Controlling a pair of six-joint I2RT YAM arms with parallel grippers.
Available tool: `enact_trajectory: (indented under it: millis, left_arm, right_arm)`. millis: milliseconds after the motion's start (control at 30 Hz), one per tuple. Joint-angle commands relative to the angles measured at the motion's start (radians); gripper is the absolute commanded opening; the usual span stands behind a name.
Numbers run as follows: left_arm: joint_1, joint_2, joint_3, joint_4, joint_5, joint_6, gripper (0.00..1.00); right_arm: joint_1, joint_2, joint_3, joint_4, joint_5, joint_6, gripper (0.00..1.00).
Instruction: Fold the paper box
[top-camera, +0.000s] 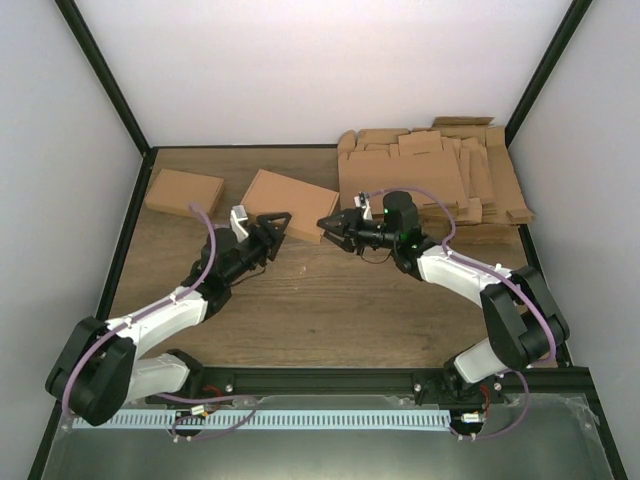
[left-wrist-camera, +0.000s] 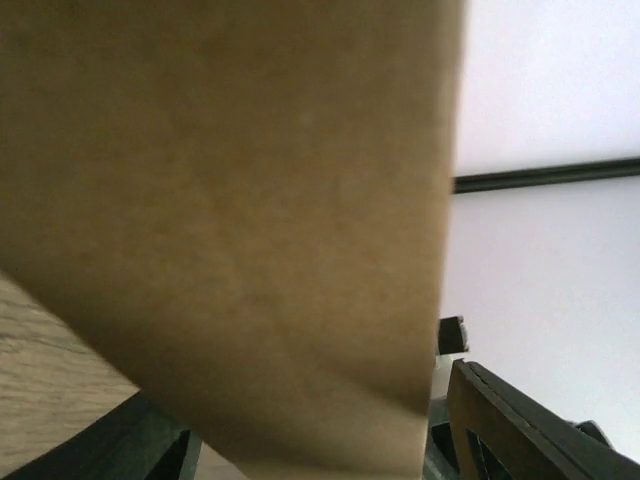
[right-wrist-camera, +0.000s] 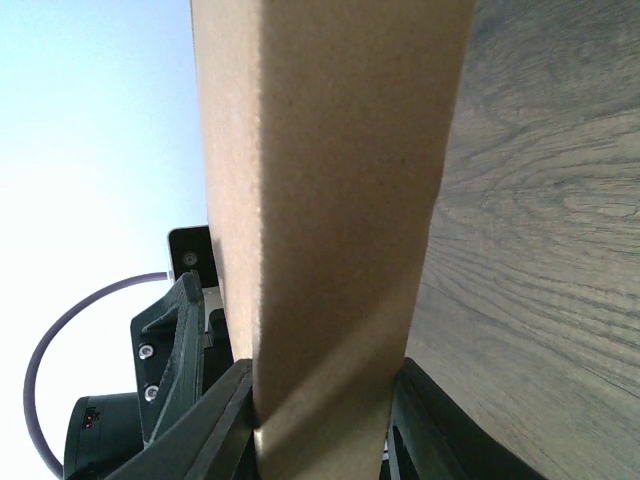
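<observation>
Right gripper pinching our paper box by its right edge.
Left gripper straddles the box's near edge, clamped or not we can't tell; bare table opens nearward of the box.

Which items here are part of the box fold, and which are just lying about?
In play: middle box, left gripper, right gripper, the right one clamped on it.
Lying about: left box, stack of flat blanks at far right.
</observation>
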Motion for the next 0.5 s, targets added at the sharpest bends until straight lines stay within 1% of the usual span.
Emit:
enact_trajectory:
  millis: [0,67,133,233,300,333,367,400,467]
  left_arm:
    - [-0.006,0.011,-0.01,0.081,-0.015,-0.009,0.63]
    - [-0.006,0.011,-0.005,0.083,-0.02,-0.007,0.56]
    - [-0.006,0.01,-0.002,0.081,-0.025,-0.007,0.52]
    - [-0.005,0.003,-0.002,0.069,-0.042,0.0,0.49]
    - [0.0,-0.015,-0.006,0.057,-0.063,0.014,0.46]
    - [0.005,-0.025,-0.008,0.052,-0.07,0.021,0.43]
    - [0.011,-0.035,-0.009,0.048,-0.074,0.028,0.42]
    - [0.02,-0.042,-0.01,0.042,-0.075,0.035,0.41]
    - [0.046,-0.056,-0.01,0.032,-0.065,0.04,0.41]
  right_arm:
    - [0.018,-0.013,0.047,0.026,-0.016,0.009,0.33]
    - [0.021,-0.011,0.045,0.019,-0.013,0.009,0.36]
    - [0.027,-0.009,0.043,0.018,-0.01,0.008,0.37]
    - [0.032,-0.007,0.037,0.015,-0.01,0.003,0.39]
    - [0.032,-0.009,0.034,0.007,-0.005,-0.008,0.46]
    - [0.032,-0.011,0.033,0.002,-0.004,-0.016,0.51]
    - [0.032,-0.011,0.033,0.001,-0.004,-0.022,0.58]
    - [0.032,-0.011,0.034,0.0,-0.006,-0.032,0.63]
    - [0.032,-0.01,0.034,-0.004,-0.009,-0.048,0.68]
